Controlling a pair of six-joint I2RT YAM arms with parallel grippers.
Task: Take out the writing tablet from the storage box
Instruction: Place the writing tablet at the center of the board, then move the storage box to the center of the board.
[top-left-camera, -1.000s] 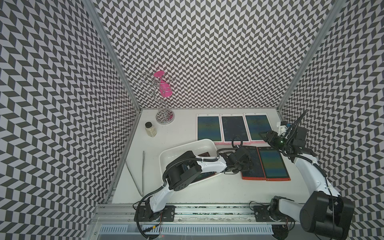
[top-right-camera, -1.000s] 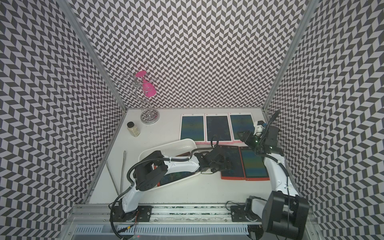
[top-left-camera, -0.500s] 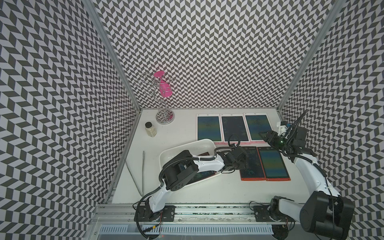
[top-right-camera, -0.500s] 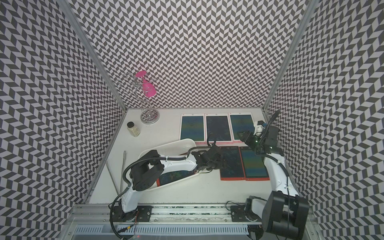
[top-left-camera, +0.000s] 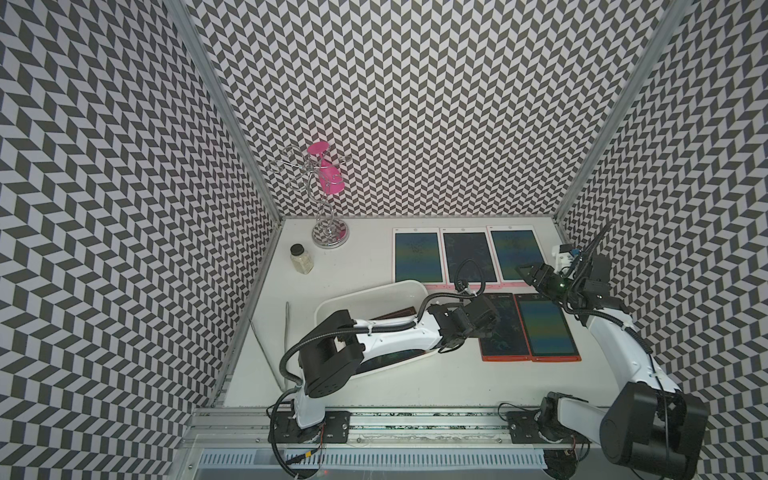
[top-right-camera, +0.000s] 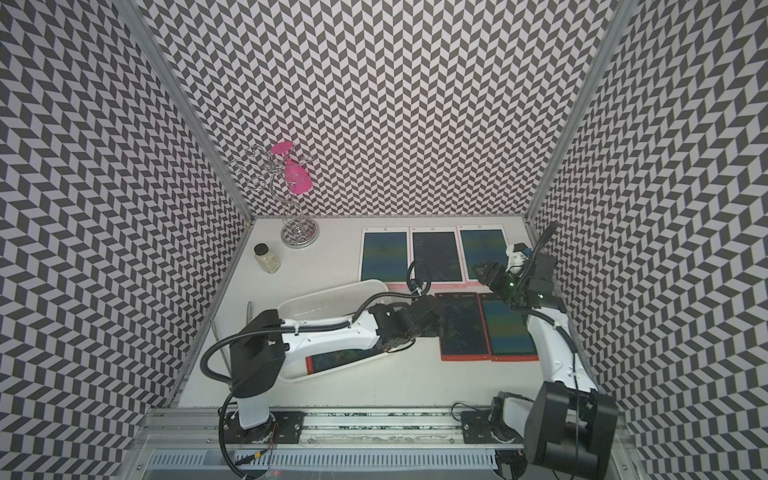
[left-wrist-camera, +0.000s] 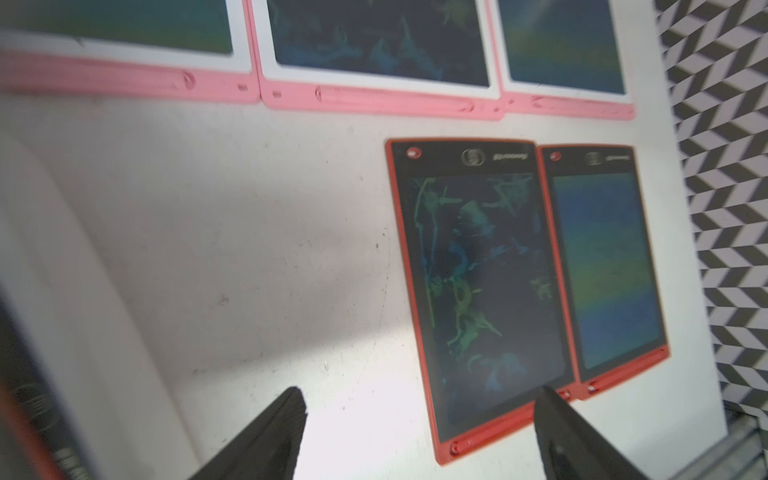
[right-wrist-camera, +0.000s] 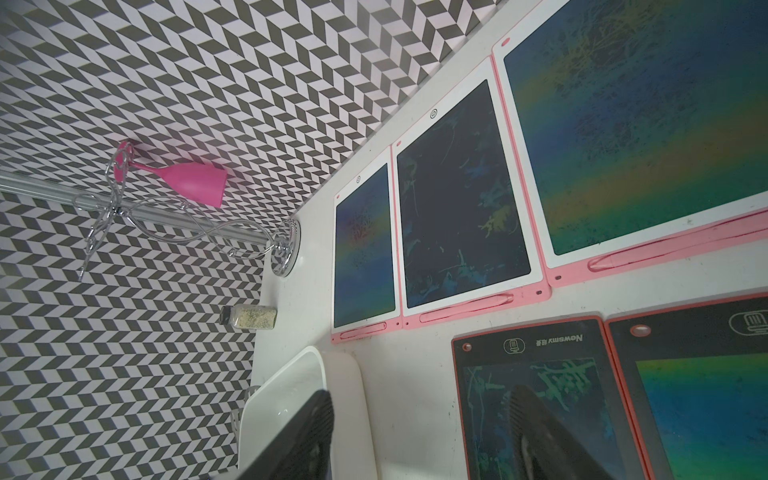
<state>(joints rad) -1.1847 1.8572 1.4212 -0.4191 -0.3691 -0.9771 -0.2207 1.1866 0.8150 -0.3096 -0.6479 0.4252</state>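
Left claw (left-wrist-camera: 419, 395), apart and empty, has backed off the red tablet (left-wrist-camera: 478, 291) on the bench (top-left-camera: 361, 257). Right claw (right-wrist-camera: 422, 399) gapes too; you've another tablet (top-right-camera: 336, 359) left in the storage box (top-right-camera: 332, 293).

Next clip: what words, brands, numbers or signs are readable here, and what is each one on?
"Newsmy", upside down, then two Chinese characters too small to confirm: top border of the scribbled red tablet, beside a bin sign.
On the other red tablet: bin sign, wording blurred.
On the middle pink tablet: a round button sign only.
On the jar: nothing readable.
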